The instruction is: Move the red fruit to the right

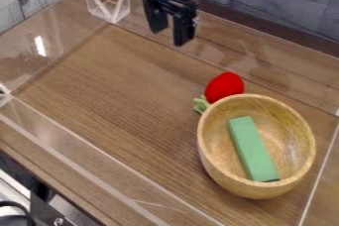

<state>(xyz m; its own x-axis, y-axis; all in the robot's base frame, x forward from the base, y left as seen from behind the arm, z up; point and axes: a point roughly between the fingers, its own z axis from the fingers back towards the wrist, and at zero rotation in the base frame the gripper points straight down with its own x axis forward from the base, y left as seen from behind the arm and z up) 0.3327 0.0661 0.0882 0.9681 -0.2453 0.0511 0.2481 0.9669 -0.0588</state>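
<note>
The red fruit [224, 85] is a small strawberry with green leaves at its lower left. It rests on the wooden table, touching the upper-left rim of the wooden bowl [298, 122]. My black gripper [173, 26] hangs pointing down near the back of the table, up and to the left of the fruit and well apart from it. Its two fingers stand open with nothing between them.
A green rectangular block [252, 149] lies inside the bowl. Clear plastic walls [79, 131] enclose the table on all sides, and a clear bracket [106, 4] stands at the back left. A grey plank wall runs behind.
</note>
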